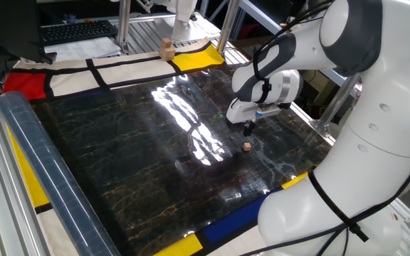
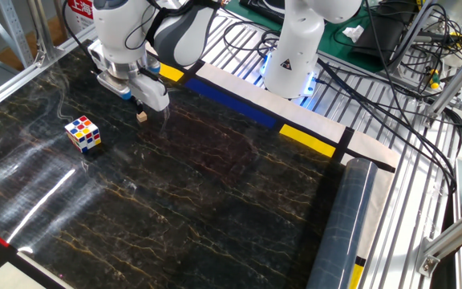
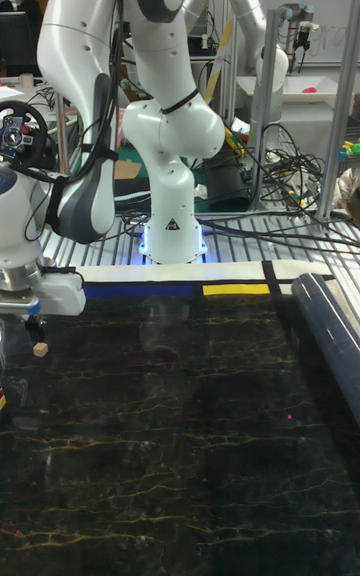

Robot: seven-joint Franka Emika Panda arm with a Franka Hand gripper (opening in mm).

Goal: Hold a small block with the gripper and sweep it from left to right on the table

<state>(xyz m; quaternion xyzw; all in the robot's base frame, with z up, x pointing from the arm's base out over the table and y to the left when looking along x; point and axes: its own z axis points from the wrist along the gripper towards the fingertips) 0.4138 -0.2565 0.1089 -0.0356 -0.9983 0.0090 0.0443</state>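
Note:
The small block (image 1: pixel 248 146) (image 2: pixel 141 117) (image 3: pixel 40 349) is a tiny tan cube lying alone on the black marble table (image 1: pixel 141 156) (image 2: pixel 215 201) (image 3: pixel 180 436), near the arm's side. My gripper (image 1: pixel 248 129) (image 2: pixel 139 106) (image 3: pixel 33 333) hangs just above it at the end of the white arm and does not touch it. Its dark fingers show as one narrow tip, so it looks shut, with nothing in it. The white hand covers most of the fingers in the other fixed view.
A multicoloured puzzle cube (image 2: pixel 83 133) stands on the table a short way from the block. A taller tan block (image 1: pixel 166 48) rests on the white border. A grey roll (image 1: pixel 41 163) (image 2: pixel 339 233) lies along one edge. A second arm's base (image 3: pixel 170 226) stands behind the table.

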